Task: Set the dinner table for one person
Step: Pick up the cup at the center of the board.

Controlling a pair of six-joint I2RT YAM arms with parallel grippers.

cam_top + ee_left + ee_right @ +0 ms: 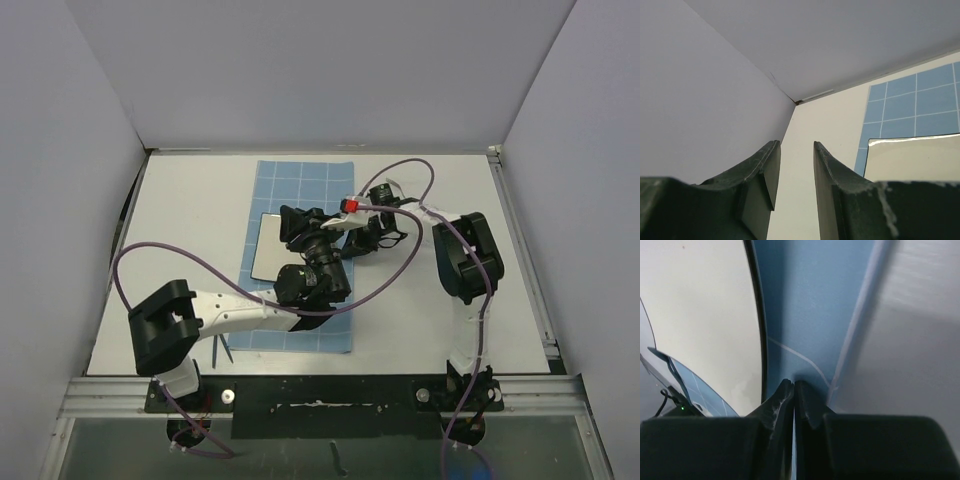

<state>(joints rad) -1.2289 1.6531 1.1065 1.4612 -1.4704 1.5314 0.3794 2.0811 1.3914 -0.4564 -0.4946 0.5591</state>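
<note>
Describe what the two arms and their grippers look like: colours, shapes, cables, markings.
Both arms pair chunky black joint housings with white links. The left arm and right arm each trail a purple cable. A small red marking sits near the right wrist. The left gripper and right gripper have dark, tapering fingers with scuffed, whitish edges.

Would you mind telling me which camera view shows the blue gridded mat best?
The top external view: it shows the mat nearly whole, only its middle hidden by the left arm. The left wrist view catches just a gridded corner of the mat; the right wrist view gives only a blurred blue close-up.
</note>
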